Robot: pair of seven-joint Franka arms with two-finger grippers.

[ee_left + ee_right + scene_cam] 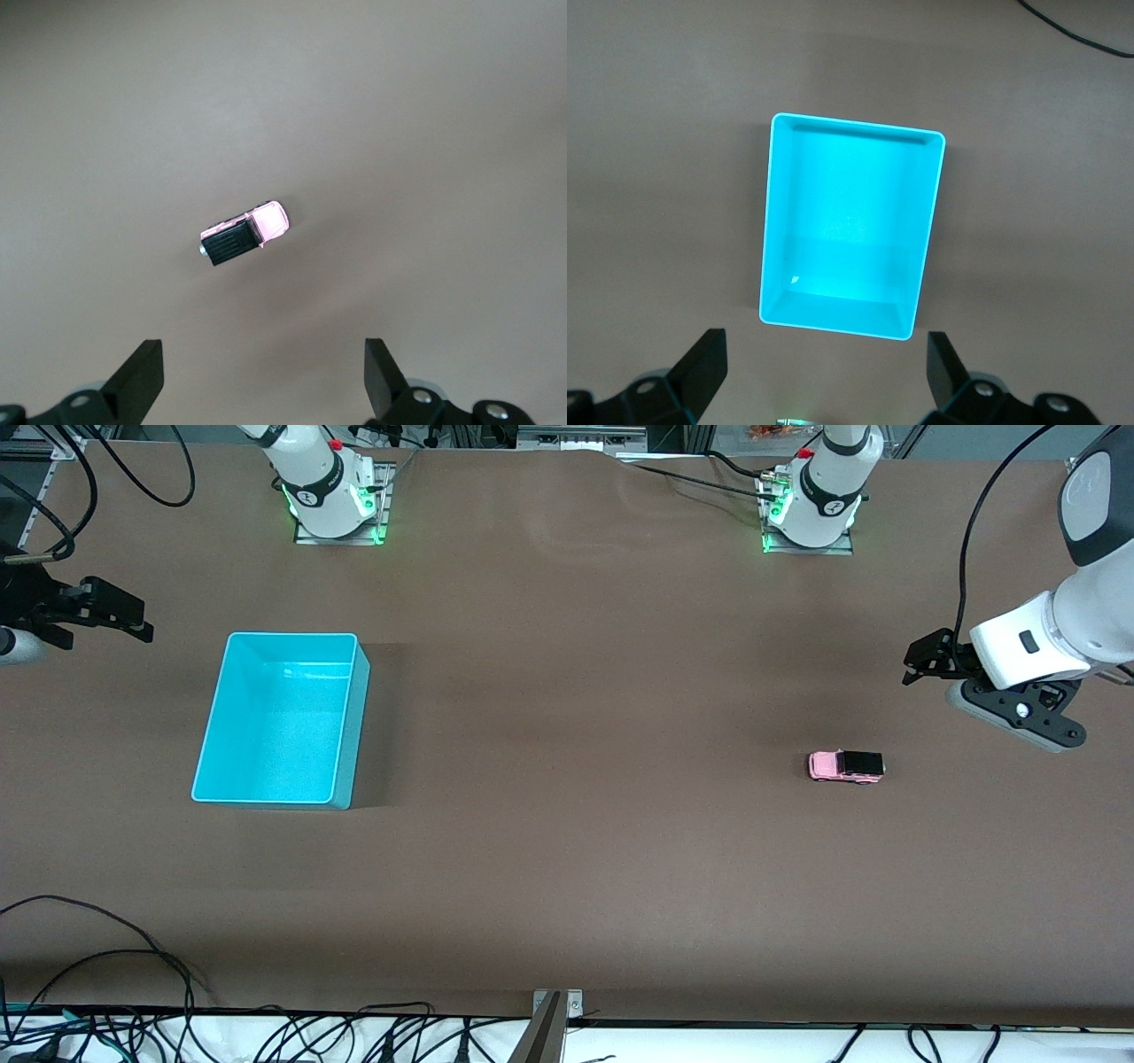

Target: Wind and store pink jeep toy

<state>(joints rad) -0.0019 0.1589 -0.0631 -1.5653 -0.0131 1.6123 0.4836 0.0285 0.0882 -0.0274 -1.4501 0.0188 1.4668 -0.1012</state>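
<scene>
The pink jeep toy [846, 765] is a tiny boxy car with a pale-pink body and hood, a black ribbed roof over its rear half, and dark wheels just visible along its lower edge. It stands upright on its wheels on the brown table [567, 850], toward the left arm's end, lying lengthwise along the table with the pink hood pointing toward the right arm's end. The left gripper [926, 657] hangs in the air above the table at the left arm's end, apart from the toy and touching nothing; in the left wrist view its 2 fingers [142, 376] stand spread wide, with the toy [245, 234] lying on the bare surface out ahead of the gap between them, at a slant. The cyan bin [282, 719] sits well apart from the toy, toward the right arm's end, an open rectangular tub with nothing inside. The right gripper [120, 615] is held in the air at that end of the table, just beside the bin, and its 2 fingers [700, 372] are likewise spread, with the bin [850, 226] lying ahead of them.
</scene>
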